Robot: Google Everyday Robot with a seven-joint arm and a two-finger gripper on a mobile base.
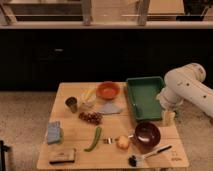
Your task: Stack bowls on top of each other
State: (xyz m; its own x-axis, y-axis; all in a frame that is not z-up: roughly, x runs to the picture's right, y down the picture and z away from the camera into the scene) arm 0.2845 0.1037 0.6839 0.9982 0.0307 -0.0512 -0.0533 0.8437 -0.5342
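The bright orange-red bowl (108, 90) sits upright at the back middle of the wooden table (75, 127). The glossy dark reddish-brown bowl (147, 135) sits upright near the front right, apart from the other bowl. My gripper (169, 118) hangs from the white arm (187, 87) at the table's right edge. It is just right of the green bin and above and to the right of the brown bowl, touching neither bowl.
A green rectangular bin (145, 97) stands at the back right. A dark metal cup (71, 104), grapes (90, 117), a grey cloth (110, 108), a green vegetable (93, 139), a blue sponge (54, 132), a small box (62, 156) and a brush (146, 155) lie around the table.
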